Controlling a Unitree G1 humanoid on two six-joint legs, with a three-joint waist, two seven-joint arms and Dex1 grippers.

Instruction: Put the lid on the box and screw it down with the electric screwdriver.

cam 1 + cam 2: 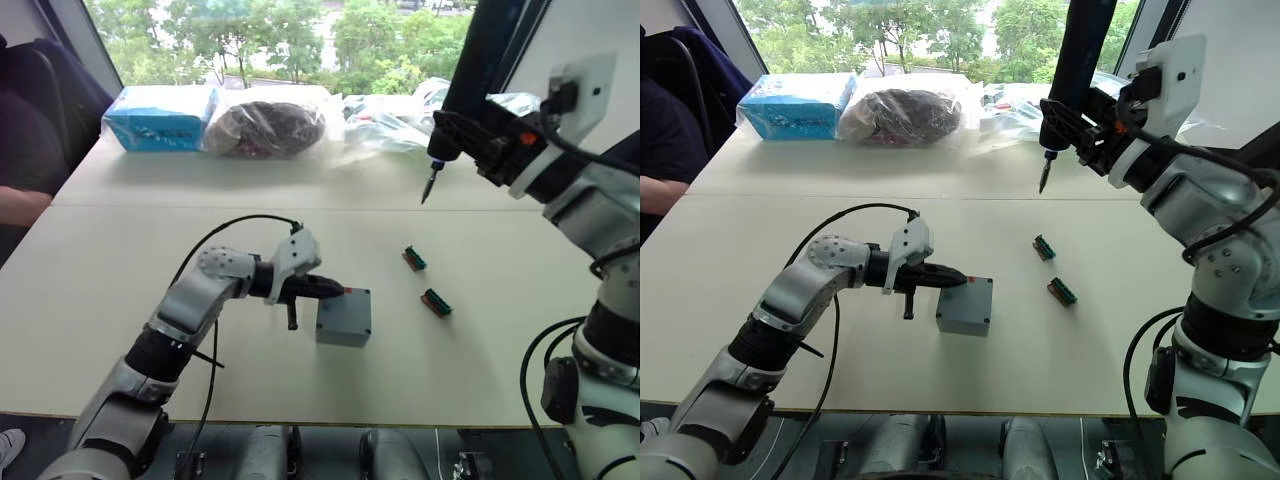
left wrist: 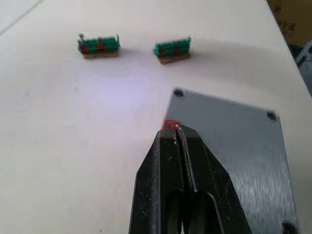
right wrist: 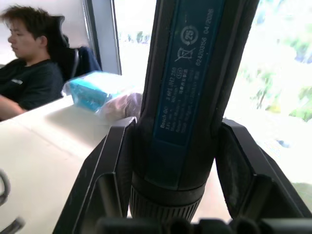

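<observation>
Box (image 1: 344, 317) with the lid (image 2: 234, 146) already on top sits low in the middle of the head-camera frame, on the pale table (image 1: 120, 260). Left gripper (image 1: 335, 289) reaches in from the lower left, its two black fingers (image 2: 168, 170) pressed together with nothing between them, tips right at the lid's far edge by the red mark (image 2: 169, 125); whether they actually touch it I cannot tell.

Right gripper (image 1: 470, 135) hangs high in the upper right, clamped around the screwdriver (image 1: 470, 70), which points tip-down in the air, well apart from the box. Two green connectors (image 1: 425, 280) lie on the table right of the box. Along the far edge at the top of the frame lie a blue packet (image 1: 160, 118) and bagged items (image 1: 268, 126). A seated person (image 3: 29, 73) is at the left edge.
</observation>
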